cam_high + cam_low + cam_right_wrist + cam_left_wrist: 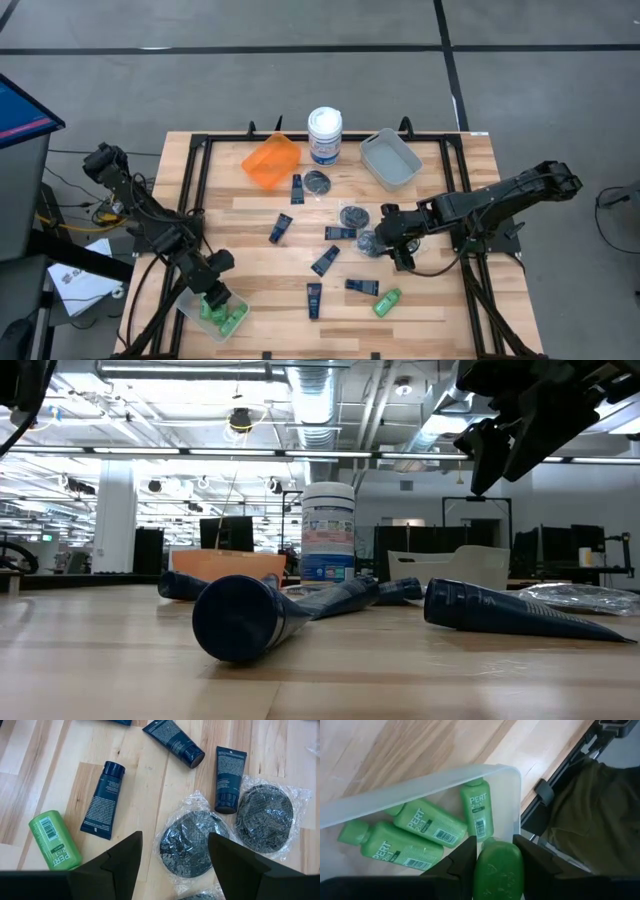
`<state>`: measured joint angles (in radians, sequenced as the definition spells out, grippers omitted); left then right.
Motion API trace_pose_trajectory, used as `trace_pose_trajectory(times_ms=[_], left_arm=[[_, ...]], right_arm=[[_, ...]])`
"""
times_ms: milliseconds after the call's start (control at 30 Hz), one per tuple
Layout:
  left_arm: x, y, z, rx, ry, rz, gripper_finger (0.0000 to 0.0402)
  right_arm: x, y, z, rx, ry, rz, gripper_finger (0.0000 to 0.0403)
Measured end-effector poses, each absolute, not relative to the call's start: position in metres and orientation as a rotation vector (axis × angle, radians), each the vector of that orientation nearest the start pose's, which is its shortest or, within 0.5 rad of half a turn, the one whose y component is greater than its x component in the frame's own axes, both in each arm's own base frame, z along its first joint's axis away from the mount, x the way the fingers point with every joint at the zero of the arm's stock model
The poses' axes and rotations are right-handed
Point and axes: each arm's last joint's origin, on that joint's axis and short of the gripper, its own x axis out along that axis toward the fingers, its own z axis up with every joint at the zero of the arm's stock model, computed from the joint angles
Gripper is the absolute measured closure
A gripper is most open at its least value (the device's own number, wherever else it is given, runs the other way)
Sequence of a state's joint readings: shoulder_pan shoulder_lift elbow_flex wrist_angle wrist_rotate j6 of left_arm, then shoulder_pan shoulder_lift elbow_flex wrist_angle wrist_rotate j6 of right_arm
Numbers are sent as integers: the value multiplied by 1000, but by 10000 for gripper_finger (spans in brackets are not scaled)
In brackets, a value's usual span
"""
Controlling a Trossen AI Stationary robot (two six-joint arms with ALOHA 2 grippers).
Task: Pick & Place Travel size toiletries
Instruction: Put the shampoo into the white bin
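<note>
My left gripper (pixel 497 854) hangs over the clear bin (pixel 420 780) at the table's near left corner, shut on a bright green bottle (pixel 498 870). Three more green bottles (pixel 432 825) lie flat in that bin. My right gripper (pixel 172 852) is open, above a plastic-wrapped dark grey pot (pixel 192 842) right of the table's middle. A second pot (pixel 265 817), navy tubes (pixel 105 800) and one green bottle (pixel 52 840) lie flat on the wood around it. In the high view the left gripper (pixel 215 290) and right gripper (pixel 395 240) stand far apart. My left gripper pinches the green bottle by its two flat sides (pixel 480 865) between both fingers (pixel 462 862), coming from above and pointing down. The bottle's base faces the wrist camera, so it hangs upside down, lifted clear, above the bin's corner.
An orange bin (pixel 272 160), a white tub with blue label (pixel 325 135) and a grey bin (pixel 390 158) stand along the far edge. More navy tubes (pixel 314 298) and a pot (pixel 317 181) are scattered over the middle. A black frame (pixel 190 180) borders the table.
</note>
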<state>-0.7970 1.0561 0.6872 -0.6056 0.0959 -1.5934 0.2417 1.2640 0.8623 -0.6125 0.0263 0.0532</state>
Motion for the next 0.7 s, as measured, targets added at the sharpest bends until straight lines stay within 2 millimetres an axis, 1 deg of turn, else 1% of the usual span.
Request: trace_pose_trajectory(times_ms=[133,400,533,633,700], left_arm=[[132,-143,221,-1012,1318,86,270],[129,-146,221,-991,1333,61,207],[130,-145,222,-1001,1321,58,182],[137,-145,225,-1038,1254,43,172],[143,-145,228,-1058,1160,31,170]], right_arm=[[234,57,233,-87,1011,170,184],[233,57,232,-88,1012,170,169],[233,57,232,-87,1012,170,168],[233,57,232,-82,1015,167,168],[233,57,232,-64,1025,155,168]])
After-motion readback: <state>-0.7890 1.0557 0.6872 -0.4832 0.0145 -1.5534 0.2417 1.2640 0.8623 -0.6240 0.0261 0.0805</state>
